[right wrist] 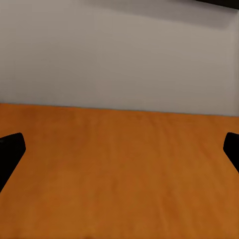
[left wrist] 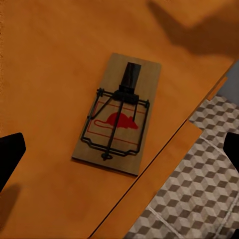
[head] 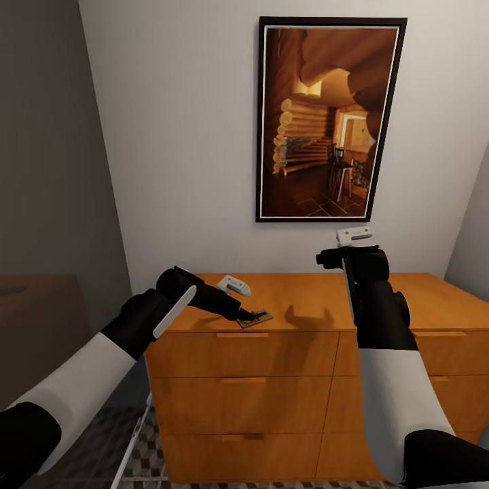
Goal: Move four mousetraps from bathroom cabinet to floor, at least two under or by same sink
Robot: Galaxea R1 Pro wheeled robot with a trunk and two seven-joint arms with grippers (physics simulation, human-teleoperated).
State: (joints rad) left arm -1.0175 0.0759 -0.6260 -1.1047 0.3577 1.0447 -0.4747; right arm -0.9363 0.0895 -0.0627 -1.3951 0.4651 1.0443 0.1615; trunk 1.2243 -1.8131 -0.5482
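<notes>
Orange-brown wood forms the cabinet (head: 299,339), whose flat top serves as a worktop against a pale wall with a framed picture (head: 331,119) of a log interior. Cube-patterned floor (head: 136,455) tiles show below the stacked drawers. One mousetrap (left wrist: 118,113) lies flat on the top near its front edge, just under and between the fingers of the left pincer (head: 250,316), which is spread wide and not touching it. Well to the other side, the right pincer (right wrist: 119,149) hangs wide open above bare wood.
</notes>
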